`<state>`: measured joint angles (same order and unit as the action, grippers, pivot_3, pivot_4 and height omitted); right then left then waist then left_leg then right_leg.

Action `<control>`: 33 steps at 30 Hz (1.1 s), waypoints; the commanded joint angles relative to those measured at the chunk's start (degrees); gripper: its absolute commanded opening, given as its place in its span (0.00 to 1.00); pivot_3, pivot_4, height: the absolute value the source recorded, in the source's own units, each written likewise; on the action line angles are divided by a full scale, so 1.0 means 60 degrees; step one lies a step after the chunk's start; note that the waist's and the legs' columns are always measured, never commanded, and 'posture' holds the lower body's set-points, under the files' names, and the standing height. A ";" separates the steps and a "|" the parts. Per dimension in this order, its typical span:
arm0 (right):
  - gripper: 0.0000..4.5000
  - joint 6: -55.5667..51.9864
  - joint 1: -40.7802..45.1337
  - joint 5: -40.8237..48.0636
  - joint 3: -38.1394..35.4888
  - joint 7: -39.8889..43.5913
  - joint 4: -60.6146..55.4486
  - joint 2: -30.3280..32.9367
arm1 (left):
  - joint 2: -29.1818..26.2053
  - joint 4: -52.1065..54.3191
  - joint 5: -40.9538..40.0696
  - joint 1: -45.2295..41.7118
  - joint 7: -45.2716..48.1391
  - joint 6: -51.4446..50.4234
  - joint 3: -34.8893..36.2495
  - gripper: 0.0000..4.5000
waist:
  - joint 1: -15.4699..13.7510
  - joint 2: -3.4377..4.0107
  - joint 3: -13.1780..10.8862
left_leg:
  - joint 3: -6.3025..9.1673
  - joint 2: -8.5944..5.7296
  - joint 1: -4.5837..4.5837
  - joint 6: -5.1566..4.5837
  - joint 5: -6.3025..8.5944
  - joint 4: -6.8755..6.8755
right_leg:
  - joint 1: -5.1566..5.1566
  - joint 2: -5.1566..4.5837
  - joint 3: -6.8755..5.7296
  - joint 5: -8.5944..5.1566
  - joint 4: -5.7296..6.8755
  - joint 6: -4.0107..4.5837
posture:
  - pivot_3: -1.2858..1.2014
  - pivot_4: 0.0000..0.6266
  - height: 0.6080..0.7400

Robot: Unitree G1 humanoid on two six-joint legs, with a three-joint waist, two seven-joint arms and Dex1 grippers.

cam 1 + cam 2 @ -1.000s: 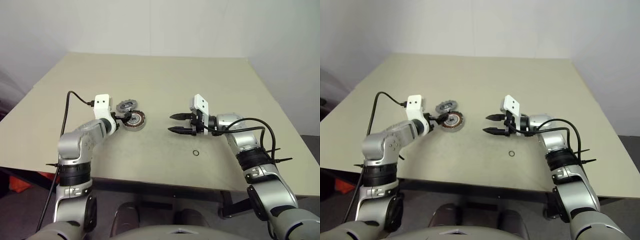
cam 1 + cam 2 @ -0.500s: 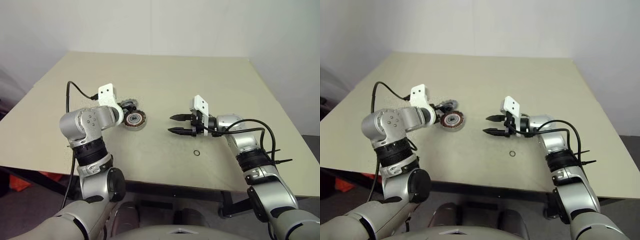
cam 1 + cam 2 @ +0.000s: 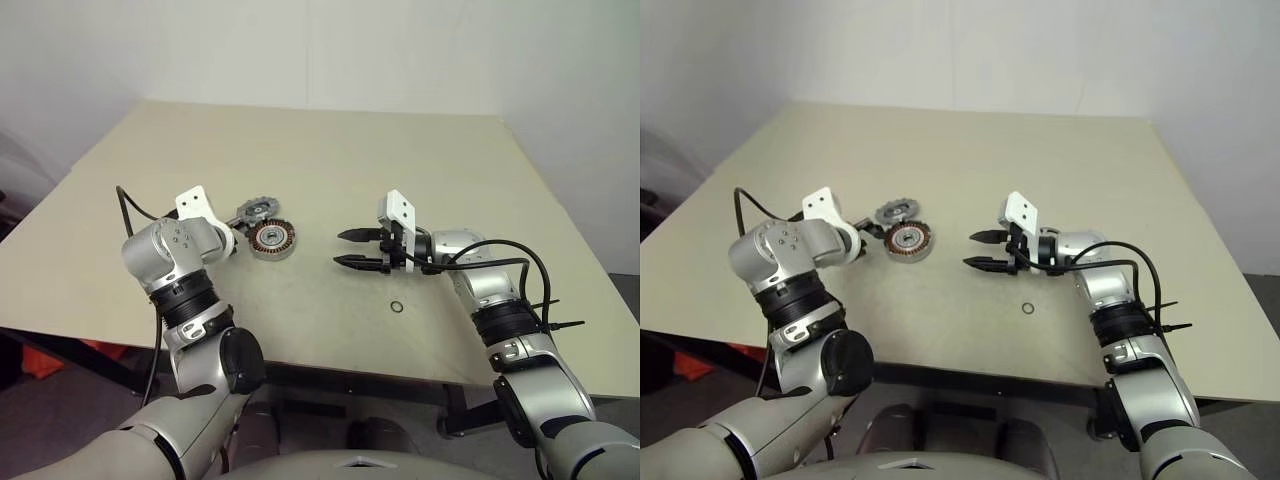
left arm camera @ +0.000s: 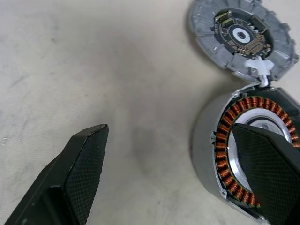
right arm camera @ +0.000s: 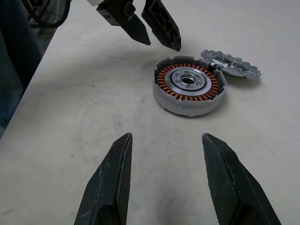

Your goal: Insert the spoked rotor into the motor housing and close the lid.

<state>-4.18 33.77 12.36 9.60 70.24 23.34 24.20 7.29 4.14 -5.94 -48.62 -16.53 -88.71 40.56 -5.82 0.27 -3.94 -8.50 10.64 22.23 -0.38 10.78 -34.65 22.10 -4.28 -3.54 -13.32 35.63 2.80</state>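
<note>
motor housing (image 5: 190,89) | beside left gripper (image 5: 150,26) | jaws apart, empty

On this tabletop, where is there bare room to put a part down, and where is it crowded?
Bare: the far half of the table behind the lid, and the strip between the motor housing and the right gripper. Crowded: around housing and lid, where the left gripper hovers. A small black ring lies near the front edge.

Motor housing (image 4: 211,140): near side cut by the left wrist view's edge, part of the windings behind a finger (image 4: 267,159) of the left tool. Lid (image 4: 206,37): rim clipped at the frame edge. Small ring (image 3: 397,307) on the worktop (image 3: 330,150): too small to identify.
</note>
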 commanded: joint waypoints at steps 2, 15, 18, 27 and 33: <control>0.58 0.0061 0.0134 0.0245 -0.0205 0.0003 -0.0452 -0.0041 | -0.0310 -0.0437 -0.0181 -0.0366 0.0640 0.1399 -0.1405 1.00 | -0.0029 -0.0001 -0.0001 | 0.0002 0.0000 0.0002 -0.0001 0.0000 0.0000 | 0.0000 -0.0001 -0.0003 0.0000 -0.0002 0.0000 | 0.52 0.00 1.00; 0.58 0.0299 0.0286 0.0196 -0.0219 0.0018 -0.0134 -0.0115 | -0.7568 -0.3240 0.1471 -0.1323 0.9653 1.0597 -0.8708 1.00 | -0.0023 0.0005 -0.0004 | 0.0002 0.0013 0.0083 0.0005 -0.0002 0.0003 | 0.0088 0.0001 -0.0008 0.0000 0.0013 0.0000 | 0.52 0.00 1.00; 0.58 0.0347 0.0348 0.0175 -0.0193 0.0032 -0.0079 -0.0152 | -0.8437 -0.4604 0.2650 -0.2028 1.1298 1.4185 -1.0114 1.00 | -0.0076 0.0008 -0.0005 | 0.0003 0.0006 0.0082 0.0035 0.0016 0.0003 | 0.0077 -0.0006 -0.0009 0.0000 0.0008 -0.0001 | 0.52 0.00 1.00; 0.58 0.0308 0.0306 0.0172 -0.0209 -0.0071 -0.0323 -0.0176 | -0.7492 -0.9938 0.5180 -0.5164 1.1488 2.0834 -1.1992 1.00 | -0.0111 0.0005 -0.0007 | 0.0002 0.0009 0.0056 0.0109 -0.0019 0.0009 | 0.0059 -0.0006 -0.0010 0.0003 0.0029 -0.0006 | 0.52 0.00 1.00; 0.58 0.0112 0.0293 0.0228 -0.0274 -0.0150 -0.0616 -0.0034 | -0.6392 -1.1839 0.5463 -0.6207 1.1649 2.2702 -1.2009 1.00 | -0.0209 0.0005 -0.0007 | -0.0005 0.0011 0.0049 0.0111 -0.0021 0.0016 | 0.0062 -0.0007 -0.0008 0.0004 0.0032 -0.0007 | 0.52 0.00 1.00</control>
<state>-3.53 34.78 12.46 9.55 69.56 22.23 23.44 -30.46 -65.49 26.32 -83.16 53.40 44.83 -31.90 -7.07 0.30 -3.98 -8.54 10.72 22.52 0.28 10.65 -34.55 22.50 -4.32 -3.59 -13.29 35.86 2.75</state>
